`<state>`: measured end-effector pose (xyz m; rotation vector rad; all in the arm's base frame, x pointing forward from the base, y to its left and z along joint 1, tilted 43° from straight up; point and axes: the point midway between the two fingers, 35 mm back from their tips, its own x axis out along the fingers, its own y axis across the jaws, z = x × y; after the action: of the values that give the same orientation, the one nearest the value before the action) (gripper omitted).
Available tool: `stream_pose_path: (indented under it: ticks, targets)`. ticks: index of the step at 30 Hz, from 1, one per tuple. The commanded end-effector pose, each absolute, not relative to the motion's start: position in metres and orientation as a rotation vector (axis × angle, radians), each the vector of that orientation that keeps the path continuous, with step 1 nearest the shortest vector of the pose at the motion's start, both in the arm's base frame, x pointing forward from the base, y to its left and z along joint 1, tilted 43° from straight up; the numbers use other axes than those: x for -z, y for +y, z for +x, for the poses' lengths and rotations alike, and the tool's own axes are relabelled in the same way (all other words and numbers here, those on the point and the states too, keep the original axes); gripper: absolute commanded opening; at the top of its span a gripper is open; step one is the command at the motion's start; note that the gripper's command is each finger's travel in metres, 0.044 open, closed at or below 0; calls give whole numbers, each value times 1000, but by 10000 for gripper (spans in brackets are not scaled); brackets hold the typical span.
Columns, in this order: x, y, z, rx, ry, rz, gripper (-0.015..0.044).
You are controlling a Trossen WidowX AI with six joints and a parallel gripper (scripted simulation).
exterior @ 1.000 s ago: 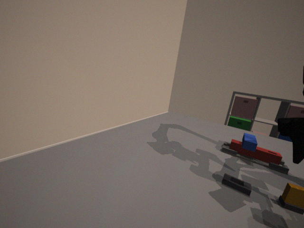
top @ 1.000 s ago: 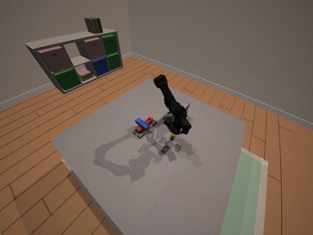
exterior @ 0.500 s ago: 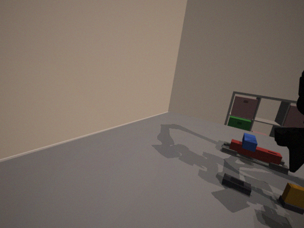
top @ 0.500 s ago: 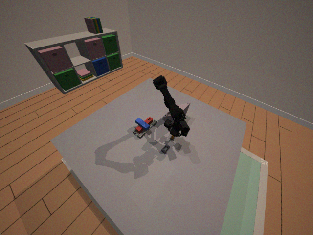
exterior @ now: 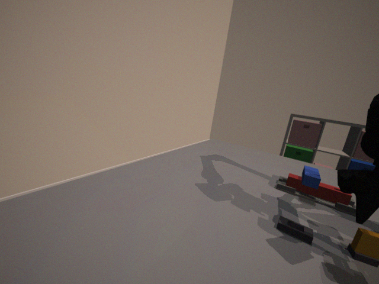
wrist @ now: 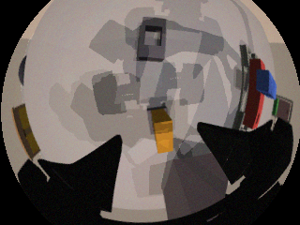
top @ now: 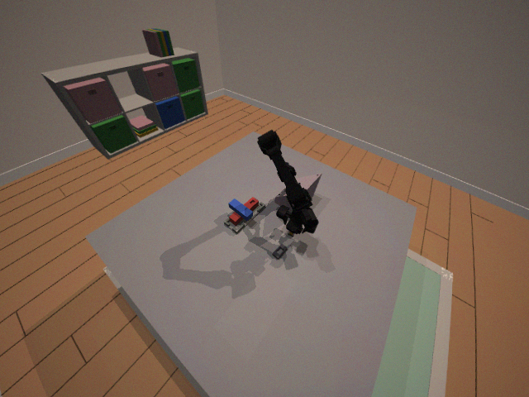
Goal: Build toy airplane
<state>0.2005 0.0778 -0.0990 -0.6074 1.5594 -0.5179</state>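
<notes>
The red fuselage [top: 253, 203] [exterior: 333, 193] [wrist: 254, 100] lies in the grey cradle [exterior: 285, 187] [wrist: 243, 70]. The blue wing [top: 240, 209] [exterior: 311, 177] [wrist: 266, 83] sits across its top; its tab is hidden. A small dark socket shows near one end of the fuselage. The yellow-orange tail fin [exterior: 366, 244] [wrist: 163, 137] stands upright in a small dark holder [exterior: 363, 258], apart from the fuselage. My gripper [wrist: 160, 133] is open and empty above the fin, which shows between the fingertips in the wrist view.
An empty dark holder [top: 274, 255] [exterior: 294, 234] [wrist: 151, 53] with a rectangular opening lies near the fin. A pinkish wedge-shaped panel [top: 313, 184] stands behind the arm. A shelf with coloured bins [top: 128, 102] is against the wall, beyond the table [top: 273, 333].
</notes>
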Motion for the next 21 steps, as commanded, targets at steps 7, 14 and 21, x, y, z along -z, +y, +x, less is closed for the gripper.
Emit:
stream_pose_path:
  ticks: [7, 14, 21]
  targets:
    - [112, 63, 196, 522, 1566, -627, 440]
    - [120, 55, 195, 523, 1566, -628, 440]
    - [120, 55, 195, 523, 1566, -628, 309]
